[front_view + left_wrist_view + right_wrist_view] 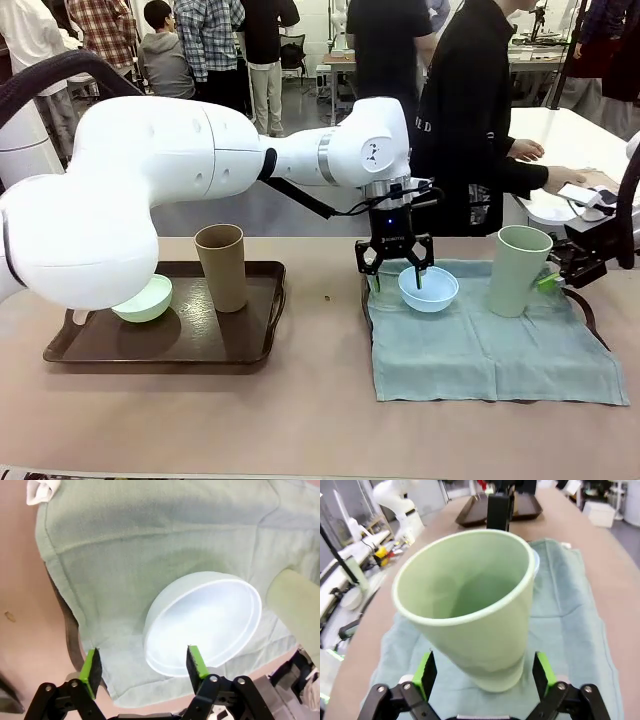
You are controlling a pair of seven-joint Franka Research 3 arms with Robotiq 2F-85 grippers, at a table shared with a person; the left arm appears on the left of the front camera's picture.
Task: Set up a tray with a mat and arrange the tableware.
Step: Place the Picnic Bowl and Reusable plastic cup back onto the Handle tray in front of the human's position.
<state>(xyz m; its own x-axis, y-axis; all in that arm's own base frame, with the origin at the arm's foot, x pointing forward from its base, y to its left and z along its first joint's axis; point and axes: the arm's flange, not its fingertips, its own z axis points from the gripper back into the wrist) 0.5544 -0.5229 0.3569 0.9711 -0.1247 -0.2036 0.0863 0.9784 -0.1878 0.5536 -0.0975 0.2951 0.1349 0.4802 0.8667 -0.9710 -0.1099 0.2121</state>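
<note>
A: left tool (396, 281) state?
B: wide, straddling blue bowl (432, 291) rim on mat (500, 352).
A: right tool (484, 674)?
B: wide too, either side of green cup (520, 270), upright on same mat, pads clear.

Beyond the tan desk (300, 420) lies a grey floor (240, 215). A white table (560, 130) stands far right; people (210, 40) stand behind, beside what may be an office chair (293, 55).
</note>
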